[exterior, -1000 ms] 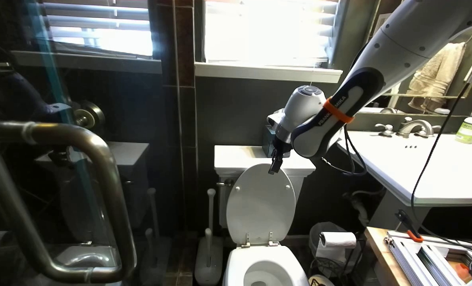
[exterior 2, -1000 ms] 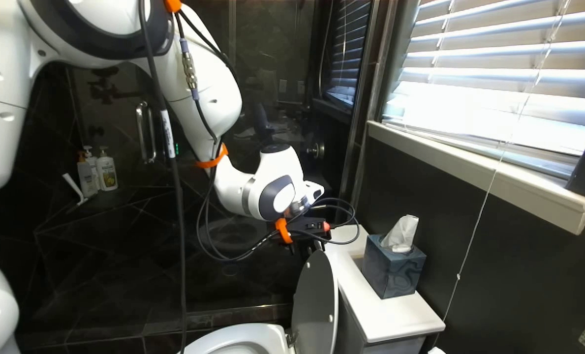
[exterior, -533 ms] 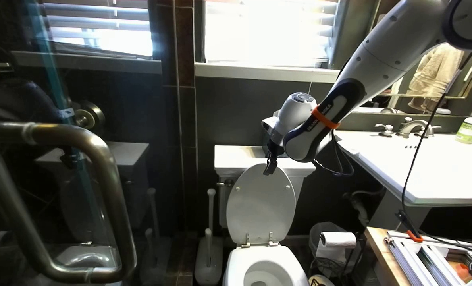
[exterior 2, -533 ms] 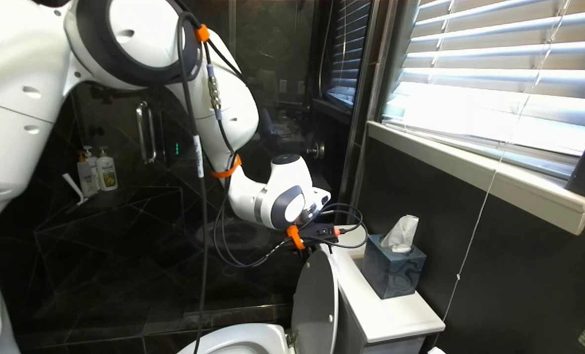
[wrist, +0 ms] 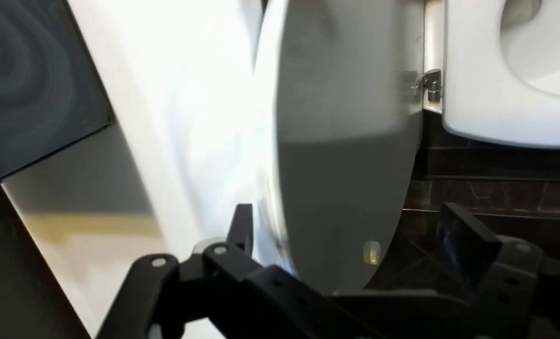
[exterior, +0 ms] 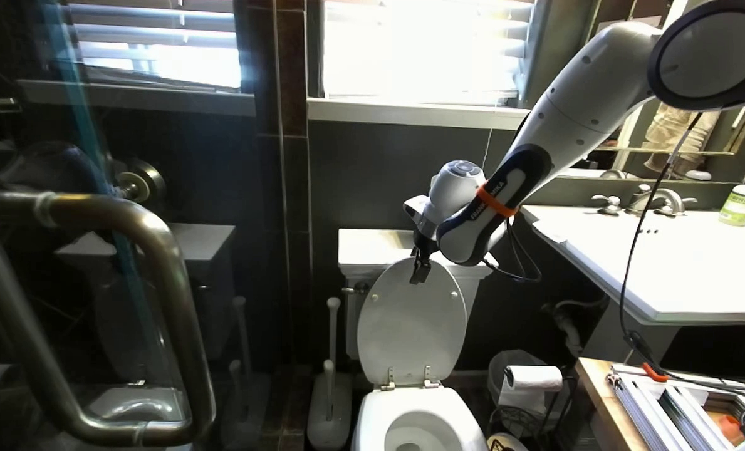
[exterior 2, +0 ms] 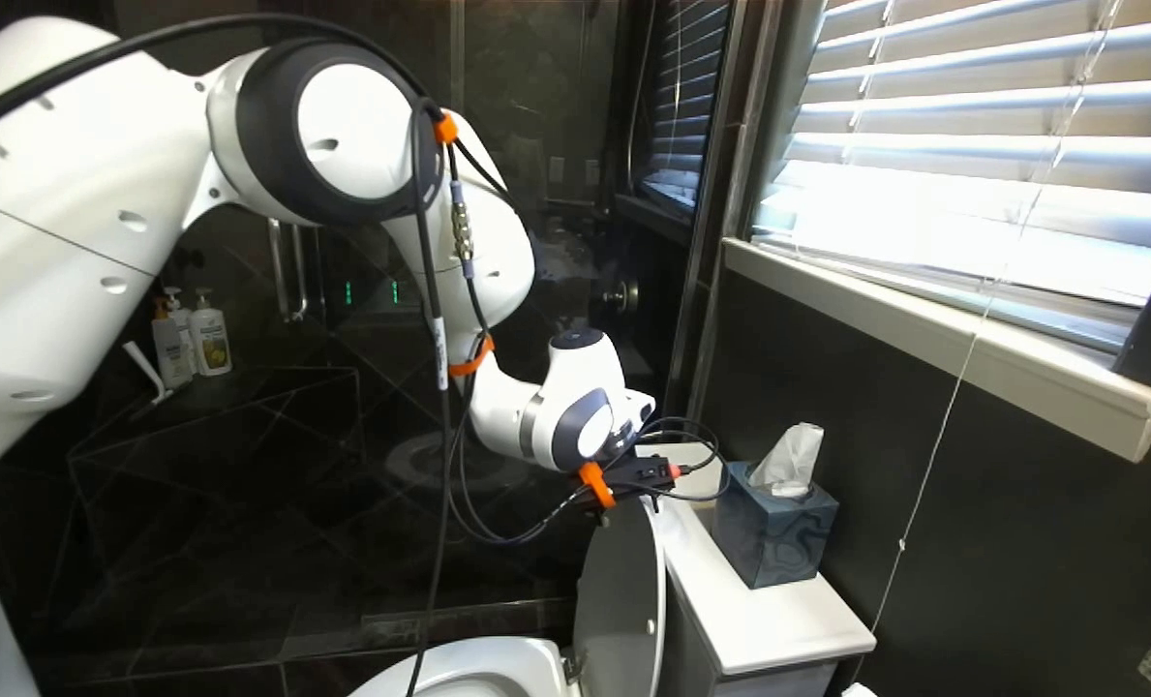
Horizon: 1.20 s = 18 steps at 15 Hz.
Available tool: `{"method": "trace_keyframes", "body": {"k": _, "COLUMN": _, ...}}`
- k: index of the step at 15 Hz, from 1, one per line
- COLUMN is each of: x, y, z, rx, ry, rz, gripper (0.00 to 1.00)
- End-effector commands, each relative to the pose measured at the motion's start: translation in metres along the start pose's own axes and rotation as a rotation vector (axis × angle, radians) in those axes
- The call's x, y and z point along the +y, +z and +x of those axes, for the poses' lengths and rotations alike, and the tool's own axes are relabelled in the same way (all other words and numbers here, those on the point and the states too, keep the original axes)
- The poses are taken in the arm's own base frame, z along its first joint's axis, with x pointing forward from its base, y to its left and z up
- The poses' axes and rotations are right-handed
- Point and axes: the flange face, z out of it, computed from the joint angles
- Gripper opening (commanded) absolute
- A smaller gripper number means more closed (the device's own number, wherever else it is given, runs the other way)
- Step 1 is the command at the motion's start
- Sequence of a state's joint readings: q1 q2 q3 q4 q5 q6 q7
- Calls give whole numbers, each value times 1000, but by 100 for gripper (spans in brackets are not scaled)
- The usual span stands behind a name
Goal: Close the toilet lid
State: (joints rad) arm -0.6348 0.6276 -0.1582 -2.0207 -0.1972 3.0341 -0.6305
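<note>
The white oval toilet lid (exterior: 413, 332) stands raised against the tank in both exterior views (exterior 2: 616, 600). Its grey, shaded underside fills the middle of the wrist view (wrist: 341, 141). The white toilet bowl (exterior: 372, 419) lies open below it, joined by metal hinges (wrist: 433, 87). My gripper (wrist: 353, 235) is open, with its fingers wide apart. In the wrist view the lid's top part lies between them, one finger on the tank side and one on the front side. In an exterior view the gripper (exterior: 420, 272) overlaps the lid's top edge. No contact is clear.
The white tank cover (exterior 2: 788, 624) is close behind the lid and bears a blue-grey tissue box (exterior 2: 776, 532). A white sink (exterior: 710, 269) stands to one side. A toilet brush holder (exterior: 328, 416) and a paper roll (exterior: 537, 378) flank the toilet. A shower door handle (exterior: 178, 326) is in front.
My arm and gripper have moved down, leftward in one exterior view and rightward in the other, along the lid's top edge. The lid has not moved.
</note>
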Motion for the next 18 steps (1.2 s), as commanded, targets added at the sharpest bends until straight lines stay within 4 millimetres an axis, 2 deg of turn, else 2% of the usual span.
{"method": "trace_keyframes", "body": {"k": 1, "x": -4, "y": 3, "z": 1, "rx": -31, "ry": -50, "rz": 29, "gripper": 100}}
{"method": "trace_keyframes", "body": {"k": 8, "x": -18, "y": -17, "z": -3, "rx": -99, "ry": -75, "rz": 59, "gripper": 100}}
{"method": "trace_keyframes", "body": {"k": 18, "x": -63, "y": -36, "z": 9, "rx": -164, "ry": -39, "rz": 118, "gripper": 100}}
